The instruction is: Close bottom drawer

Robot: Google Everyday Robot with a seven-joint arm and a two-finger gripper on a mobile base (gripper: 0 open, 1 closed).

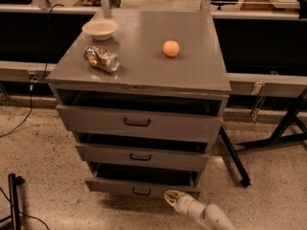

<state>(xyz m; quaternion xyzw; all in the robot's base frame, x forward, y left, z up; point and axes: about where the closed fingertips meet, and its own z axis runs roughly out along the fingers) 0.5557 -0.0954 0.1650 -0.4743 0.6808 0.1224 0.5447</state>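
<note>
Grey metal cabinet (201, 78) in the camera view, all three drawers standing ajar. The bottom drawer (110, 185) sits lowest, just above the floor, its front forward of the frame. My gripper (171, 198) is low at its right end, just beside the front panel; it is shut. I judge I should press nearer the handle (141, 191) and push straight in, so the drawer does not skew. What shows of its interior is in shadow, with nothing visible inside. On top, a pale bowl (100, 29) looks empty, near a crushed can (101, 59) and an orange ball (171, 48).
</note>
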